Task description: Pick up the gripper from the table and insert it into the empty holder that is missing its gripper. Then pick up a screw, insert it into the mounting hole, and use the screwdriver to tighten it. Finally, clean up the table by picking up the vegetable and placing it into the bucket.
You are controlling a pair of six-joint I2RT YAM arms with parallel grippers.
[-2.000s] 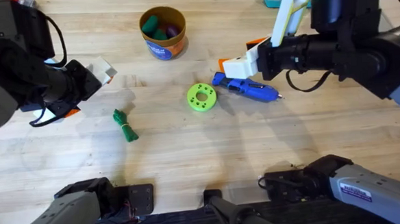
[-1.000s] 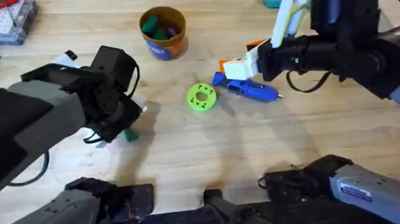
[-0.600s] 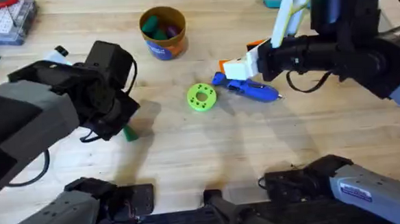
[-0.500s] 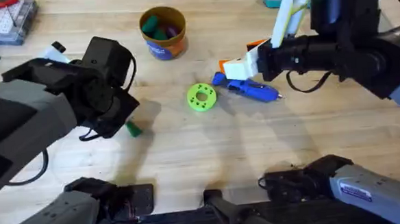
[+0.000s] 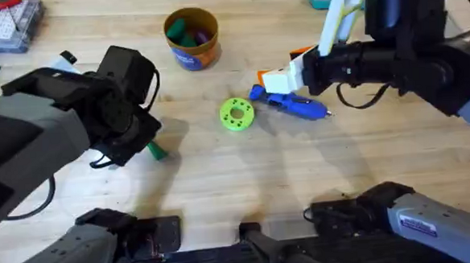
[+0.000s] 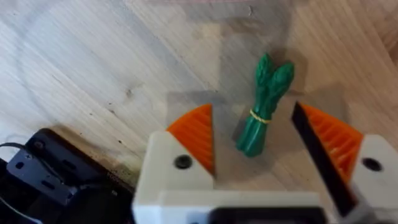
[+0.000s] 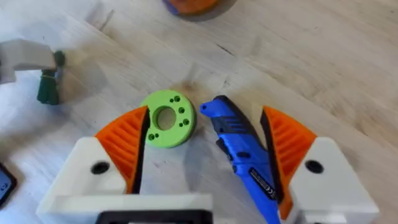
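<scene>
From overhead, my left arm (image 5: pixel 73 116) covers most of the vegetable (image 5: pixel 156 152); I see just one green end poking out beside it. In the right wrist view the screwdriver (image 7: pixel 242 155) runs back between the spread jaws and off the picture's edge, so its bit end is cut. The bucket (image 7: pixel 189 5) ahead of those jaws is clipped to a sliver.

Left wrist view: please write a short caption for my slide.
Open left end effector poised over the vegetable, a dark green bundle lying on the wooden table between its orange pads.
</scene>
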